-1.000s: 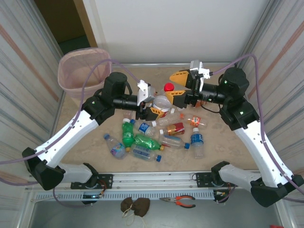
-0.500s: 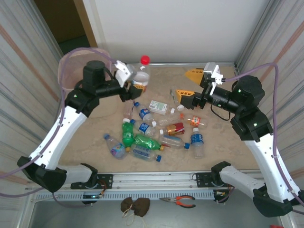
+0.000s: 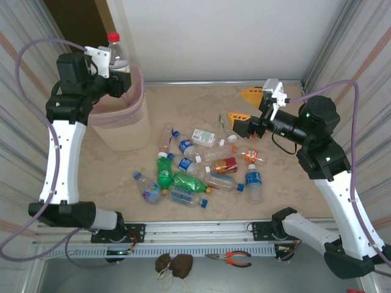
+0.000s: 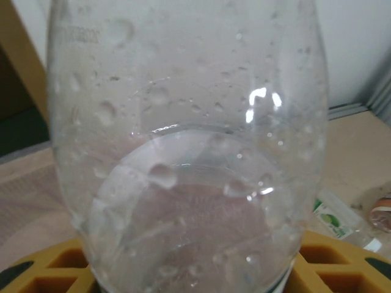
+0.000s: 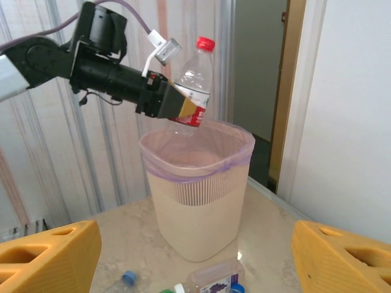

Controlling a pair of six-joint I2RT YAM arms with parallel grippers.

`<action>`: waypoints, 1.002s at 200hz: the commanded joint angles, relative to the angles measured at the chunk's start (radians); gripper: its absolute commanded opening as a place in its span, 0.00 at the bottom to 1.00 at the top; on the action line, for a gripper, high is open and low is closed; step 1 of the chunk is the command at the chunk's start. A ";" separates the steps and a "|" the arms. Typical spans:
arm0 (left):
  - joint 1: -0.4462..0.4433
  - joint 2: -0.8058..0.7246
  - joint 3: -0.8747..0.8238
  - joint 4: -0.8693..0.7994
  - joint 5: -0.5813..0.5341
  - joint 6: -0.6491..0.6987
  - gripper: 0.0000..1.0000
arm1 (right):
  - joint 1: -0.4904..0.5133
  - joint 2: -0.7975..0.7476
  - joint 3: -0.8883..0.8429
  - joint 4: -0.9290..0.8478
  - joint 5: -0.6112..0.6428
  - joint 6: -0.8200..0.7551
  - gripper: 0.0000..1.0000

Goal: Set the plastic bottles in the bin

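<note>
My left gripper (image 3: 118, 72) is raised over the bin (image 3: 125, 125), shut on a clear bottle with a red cap (image 3: 116, 52). The right wrist view shows that bottle (image 5: 194, 82) upright in the left gripper (image 5: 182, 110), just above the lined rim of the bin (image 5: 195, 207). Up close, the held bottle (image 4: 189, 152) hides most of what lies behind it, with yellow fingers (image 4: 333, 259) at its base. Several plastic bottles (image 3: 195, 168), green, blue-capped and red-labelled, lie mid-table. My right gripper (image 3: 243, 107) hovers open and empty over the table's right side.
A flat white carton (image 3: 204, 137) lies beside the pile. Ribbed side walls close in the table on both sides, and a doorway opens behind the bin. Pliers (image 3: 229, 259) lie on the front ledge below the arm bases.
My left arm has carried the red-capped bottle from the table's middle up and back-left to above the bin. My right gripper drew back to the right, then held still.
</note>
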 commanded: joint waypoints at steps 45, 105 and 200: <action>0.104 0.137 0.013 -0.165 -0.097 -0.064 0.42 | -0.013 -0.014 -0.011 0.009 0.003 -0.016 0.80; 0.109 0.257 0.017 -0.241 -0.193 -0.097 0.42 | -0.025 -0.014 -0.022 0.008 0.000 -0.017 0.80; 0.110 0.472 0.039 -0.294 -0.197 -0.122 0.50 | -0.039 -0.022 -0.048 0.010 -0.003 -0.020 0.80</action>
